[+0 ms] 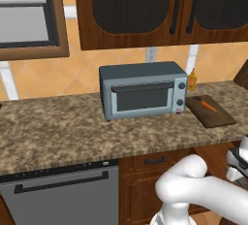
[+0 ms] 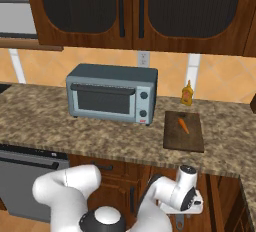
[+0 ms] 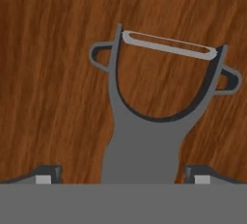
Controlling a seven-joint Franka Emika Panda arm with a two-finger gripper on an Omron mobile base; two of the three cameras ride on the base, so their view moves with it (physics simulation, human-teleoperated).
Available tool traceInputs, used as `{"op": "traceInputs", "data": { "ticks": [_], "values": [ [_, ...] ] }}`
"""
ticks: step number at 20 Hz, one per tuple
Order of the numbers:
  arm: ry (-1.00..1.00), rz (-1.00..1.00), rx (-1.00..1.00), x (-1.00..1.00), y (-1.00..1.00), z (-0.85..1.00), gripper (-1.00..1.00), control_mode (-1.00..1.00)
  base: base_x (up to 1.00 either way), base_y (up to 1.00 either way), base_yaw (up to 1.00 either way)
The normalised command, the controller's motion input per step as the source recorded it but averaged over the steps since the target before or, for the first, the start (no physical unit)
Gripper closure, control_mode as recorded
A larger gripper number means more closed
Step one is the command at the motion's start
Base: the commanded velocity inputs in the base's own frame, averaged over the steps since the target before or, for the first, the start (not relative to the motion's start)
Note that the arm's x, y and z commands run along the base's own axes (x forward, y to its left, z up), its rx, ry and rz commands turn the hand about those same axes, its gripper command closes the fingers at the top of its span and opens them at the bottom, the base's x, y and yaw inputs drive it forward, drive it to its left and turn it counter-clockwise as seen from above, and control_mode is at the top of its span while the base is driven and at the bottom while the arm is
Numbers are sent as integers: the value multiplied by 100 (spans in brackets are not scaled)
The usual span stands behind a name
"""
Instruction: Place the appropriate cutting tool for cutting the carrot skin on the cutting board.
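A grey Y-shaped peeler (image 3: 144,141) sits between my gripper's (image 3: 123,175) two dark tips, blade end pointing away, with brown wood grain right behind it. My gripper (image 2: 180,215) hangs low in front of the lower cabinet doors, below the counter's edge, open around the peeler (image 2: 179,222). Up on the counter lies the dark brown cutting board (image 2: 190,141) (image 1: 218,118), right of the toaster oven. The small orange carrot (image 2: 183,125) (image 1: 209,106) rests on the board's far half.
A grey toaster oven (image 1: 143,89) (image 2: 112,93) stands mid-counter. A yellow bottle (image 2: 187,93) (image 1: 192,80) stands by the wall behind the board. A dishwasher (image 1: 63,195) sits under the counter on the left. Upper cabinets (image 2: 135,11) hang overhead.
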Motion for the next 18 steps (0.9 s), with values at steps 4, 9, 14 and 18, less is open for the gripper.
{"op": "traceInputs", "data": {
  "ticks": [4, 9, 14, 18],
  "values": [
    [1, 0, 0, 5, 1, -46, -100, -100, 0, 0, 0],
    [-2, 0, 1, -20, 2, -68, 100, -100, 0, 0, 0],
    [0, -1, 0, -15, 46, -77, 100, -100, 0, 0, 0],
    [0, -2, 0, -16, 61, -44, 100, -100, 0, 0, 0]
  ]
}}
